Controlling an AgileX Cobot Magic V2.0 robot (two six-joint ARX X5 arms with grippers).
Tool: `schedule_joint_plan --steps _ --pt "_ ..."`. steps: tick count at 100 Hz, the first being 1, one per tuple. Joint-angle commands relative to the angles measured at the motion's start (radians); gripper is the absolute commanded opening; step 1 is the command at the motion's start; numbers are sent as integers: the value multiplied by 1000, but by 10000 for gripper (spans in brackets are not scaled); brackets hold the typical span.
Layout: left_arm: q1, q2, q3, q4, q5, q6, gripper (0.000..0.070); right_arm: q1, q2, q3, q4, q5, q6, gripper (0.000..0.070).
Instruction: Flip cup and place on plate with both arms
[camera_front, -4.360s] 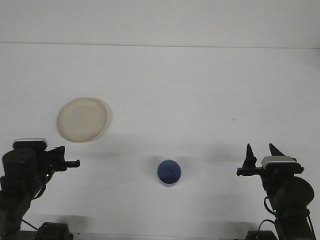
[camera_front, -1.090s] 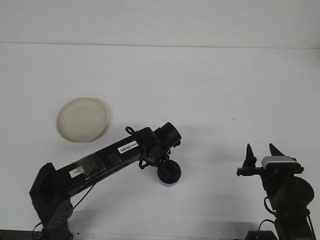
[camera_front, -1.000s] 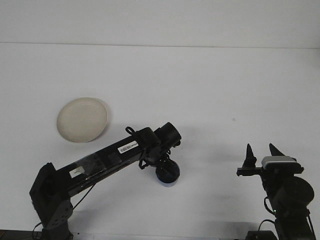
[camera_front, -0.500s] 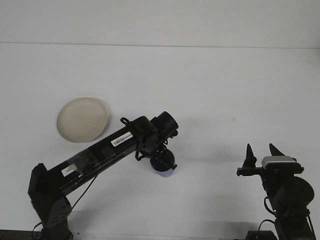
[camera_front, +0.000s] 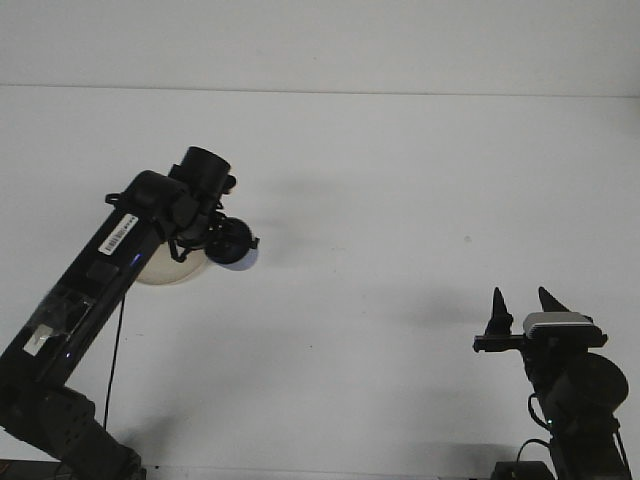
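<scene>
Cup (camera_front: 236, 246) is held clamped in L end effector (camera_front: 222, 240), lifted off desk (camera_front: 400, 200), just right of plate (camera_front: 165, 270). Plate lies left/below; L arm nearer. R end effector (camera_front: 520, 308) is spread, empty.

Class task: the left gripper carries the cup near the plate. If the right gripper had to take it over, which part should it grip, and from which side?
Probably the cup's exposed rounded end, approached from the right. The left gripper covers the cup's left side, and the plate lies behind and below the arm, so only the right side is free. The right gripper rests open, far off.
</scene>
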Motion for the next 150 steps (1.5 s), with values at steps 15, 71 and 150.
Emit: schedule_joint_plan --steps 15,71,150 --pt "187 22 18 50 -50 17 5 1 2 8 8 0 -4 469" --pt "391 165 18 79 -49 19 15 1 2 8 9 0 -4 469" --pt "395 271 18 112 -48 19 151 1 2 8 8 0 -4 469"
